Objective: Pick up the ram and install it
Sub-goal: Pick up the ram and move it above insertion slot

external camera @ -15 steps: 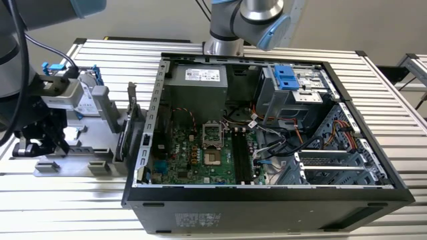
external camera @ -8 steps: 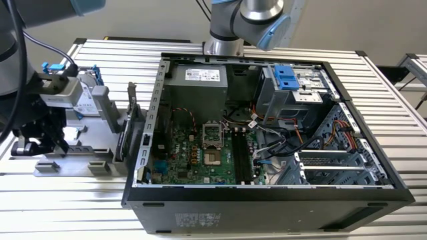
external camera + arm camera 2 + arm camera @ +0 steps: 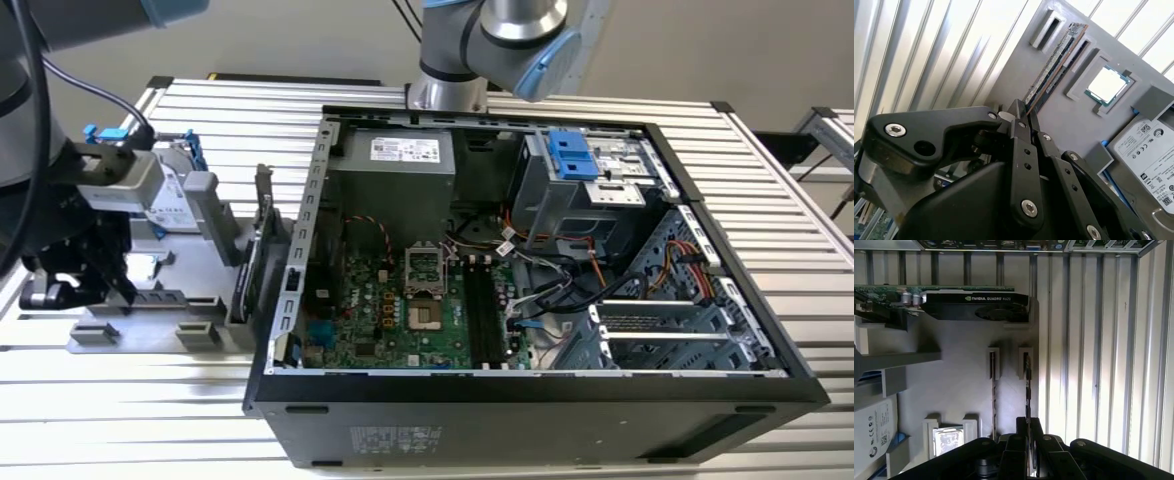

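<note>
The ram point(image 3: 1054, 65) is held on edge, lifted clear of its slotted posts in the grey holder point(image 3: 1069, 135). The holder lies on the slatted surface point(image 3: 774, 180) at the exterior view's left, beside the open computer case point(image 3: 534, 250). This upright position exposes both flat faces for gripping.

The pincer point(image 3: 1023, 107) sits at the near end of the ram. Its fingers are drawn almost together, one on each face, and appear clamped on the board. In the first wrist view the ram point(image 3: 1027, 385) runs from the pincer point(image 3: 1028, 422) towards its far post.

The holder carries:
- a processor point(image 3: 1107, 83) in a square recess;
- a hard drive point(image 3: 1149, 150) with a white printed label;
- a graphics card point(image 3: 974, 305) with lettering on its shroud.

The memory slots point(image 3: 483, 310) on the motherboard appear unfilled.
</note>
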